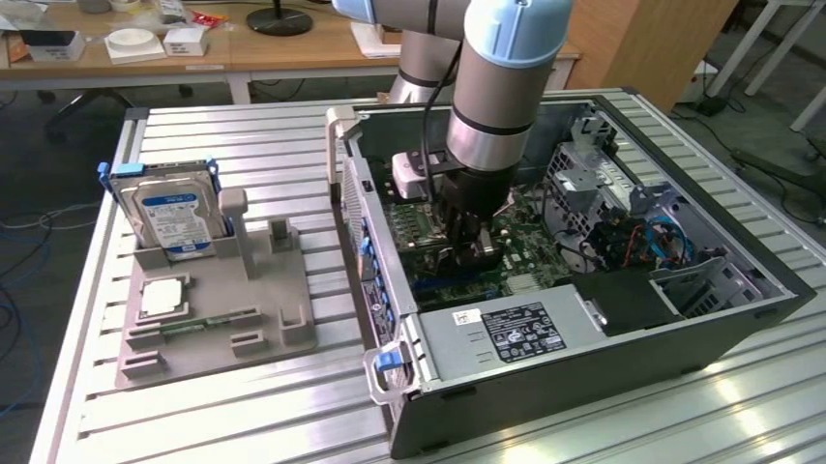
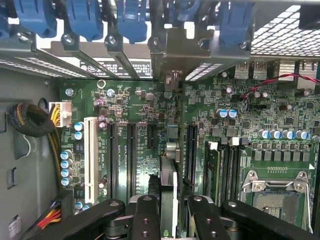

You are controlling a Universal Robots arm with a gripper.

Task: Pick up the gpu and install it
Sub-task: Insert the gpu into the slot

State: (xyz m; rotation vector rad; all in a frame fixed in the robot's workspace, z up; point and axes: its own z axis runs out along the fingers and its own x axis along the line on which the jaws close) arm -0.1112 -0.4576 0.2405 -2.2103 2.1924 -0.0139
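Observation:
My gripper [image 1: 473, 249] reaches down inside the open computer case [image 1: 581, 387], just above the green motherboard [image 2: 140, 100]. Its black fingers [image 2: 146, 215] are shut on the gpu [image 2: 168, 182], a thin dark card seen edge-on between them. The card stands upright over the row of long black expansion slots [image 2: 131, 160], in line with a metal bracket at the case's rear wall [image 2: 169, 47]. I cannot tell whether its lower edge touches a slot.
A silver hard drive [image 1: 172, 217] stands in a grey fixture tray [image 1: 220, 319], with a small green memory stick [image 1: 193, 324] lying on it. A power supply [image 1: 516, 333], a cable bundle [image 2: 30, 120], blue latches [image 2: 80, 20] and the CPU socket [image 2: 275, 195] surround the slots.

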